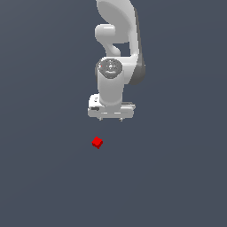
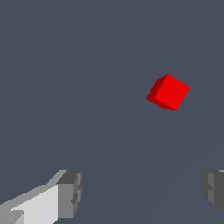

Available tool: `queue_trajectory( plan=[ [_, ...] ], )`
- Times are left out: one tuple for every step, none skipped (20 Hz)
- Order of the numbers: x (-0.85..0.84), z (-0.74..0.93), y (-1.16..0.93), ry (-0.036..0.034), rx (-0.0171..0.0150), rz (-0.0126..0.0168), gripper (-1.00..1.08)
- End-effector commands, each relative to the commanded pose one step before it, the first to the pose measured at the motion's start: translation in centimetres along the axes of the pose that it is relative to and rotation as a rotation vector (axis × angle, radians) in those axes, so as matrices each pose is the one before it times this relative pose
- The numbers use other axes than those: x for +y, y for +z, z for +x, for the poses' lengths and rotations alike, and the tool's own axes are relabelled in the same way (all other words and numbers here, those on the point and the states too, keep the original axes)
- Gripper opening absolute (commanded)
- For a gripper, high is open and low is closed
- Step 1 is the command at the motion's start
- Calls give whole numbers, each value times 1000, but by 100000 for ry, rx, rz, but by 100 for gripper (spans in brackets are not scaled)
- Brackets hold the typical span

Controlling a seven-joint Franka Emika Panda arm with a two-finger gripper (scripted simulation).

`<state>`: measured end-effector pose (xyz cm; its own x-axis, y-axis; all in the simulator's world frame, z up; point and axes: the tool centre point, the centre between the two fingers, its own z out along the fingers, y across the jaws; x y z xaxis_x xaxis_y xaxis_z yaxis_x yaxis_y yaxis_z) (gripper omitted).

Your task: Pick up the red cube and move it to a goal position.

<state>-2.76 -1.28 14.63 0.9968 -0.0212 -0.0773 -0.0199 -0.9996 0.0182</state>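
Gripper (image 1: 111, 119) hanging wide open and empty near the red cube (image 1: 97, 142), which is sitting rotated; misaligned fingers risk knocking it aside.

A flat, uniform slate-grey ground surface (image 1: 177, 177) fills the exterior view from edge to edge, unmarked and without visible seams. The same plain grey surface (image 2: 65, 65) forms the entire backdrop of the wrist view.
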Motion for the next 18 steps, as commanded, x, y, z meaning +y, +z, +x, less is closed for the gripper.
queue_trajectory(
  plan=[
    [1,0,0,0,0,0,100],
    [14,15,20,96,15,4,100],
    [19,46,67,246,34,15,100],
    [47,75,109,437,61,27,100],
    [63,105,153,607,85,37,100],
    [80,135,197,780,110,48,100],
    [100,165,240,955,135,59,100],
    [116,196,284,1126,159,70,100],
    [137,226,327,1302,184,82,100],
    [154,256,371,1473,208,93,100],
    [173,287,414,1646,233,104,100],
    [191,317,457,1819,258,116,100],
    [210,347,500,1993,283,128,100],
    [229,378,543,2166,308,141,100],
    [248,409,585,2340,334,154,100],
    [267,440,627,2514,358,168,100],
    [285,472,669,2687,383,183,100],
    [305,504,711,2863,408,200,100]
  ],
)
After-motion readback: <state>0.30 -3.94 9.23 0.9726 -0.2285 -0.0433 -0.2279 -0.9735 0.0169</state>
